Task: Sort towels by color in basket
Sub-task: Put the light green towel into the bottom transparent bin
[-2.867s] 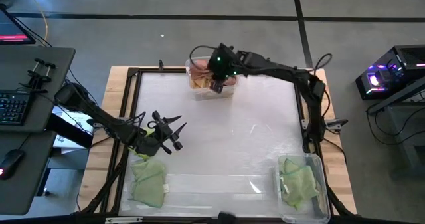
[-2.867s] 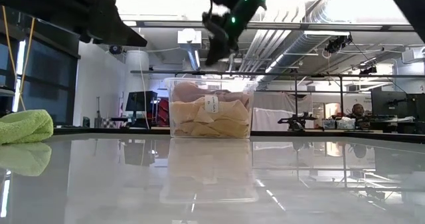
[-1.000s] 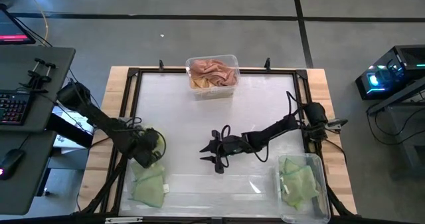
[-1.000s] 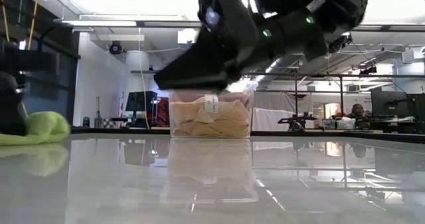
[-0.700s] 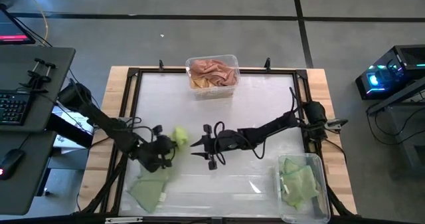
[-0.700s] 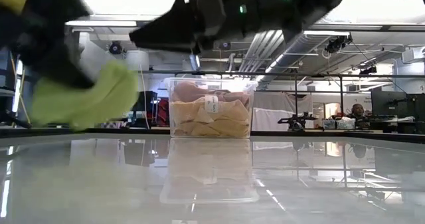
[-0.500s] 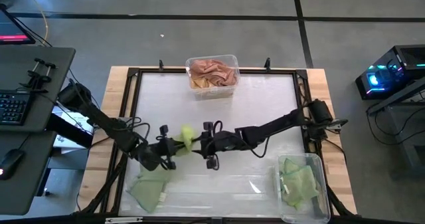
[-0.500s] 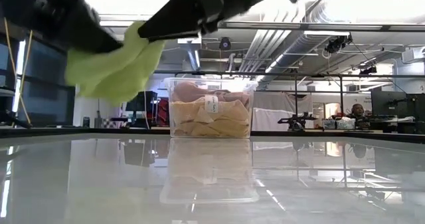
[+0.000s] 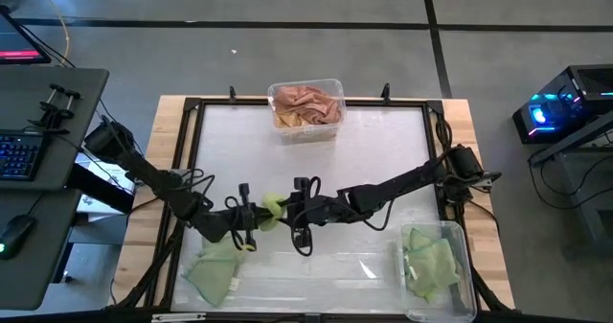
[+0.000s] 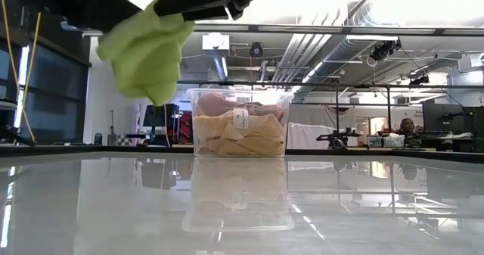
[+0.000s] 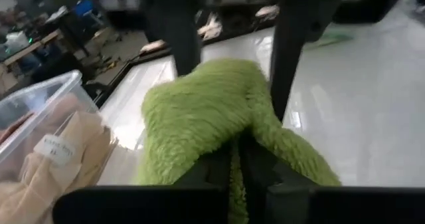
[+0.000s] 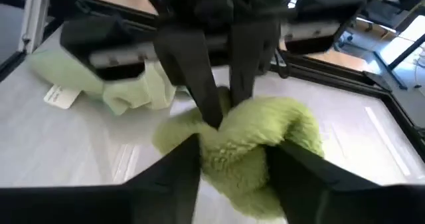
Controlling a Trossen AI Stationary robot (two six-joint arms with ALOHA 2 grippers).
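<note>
A light green towel hangs in the air over the table's middle left, bunched into a lump. My left gripper is shut on it from the table's left side. My right gripper comes in from the right, open, with one finger on either side of the lump. The basket, a clear bin at the near right corner, holds more green towels. My left gripper pinches a bunched ridge of the green towel between its two fingers, which lie about level and point toward the table's right. The towel is lifted clear of the table and sags below the fingers. My right gripper's fingers flank the lump closely; I cannot tell whether they touch it.
More green towels lie in a pile at the table's near left. A clear bin at the far edge holds mustard and pink towels. The middle and right of the tabletop lie bare.
My left gripper has taken one green towel off the near-left pile, raised it clear and carried it toward the table's right. My right gripper has moved toward the table's near edge until its fingers stand around the towel. The rest of the pile has stayed put.
</note>
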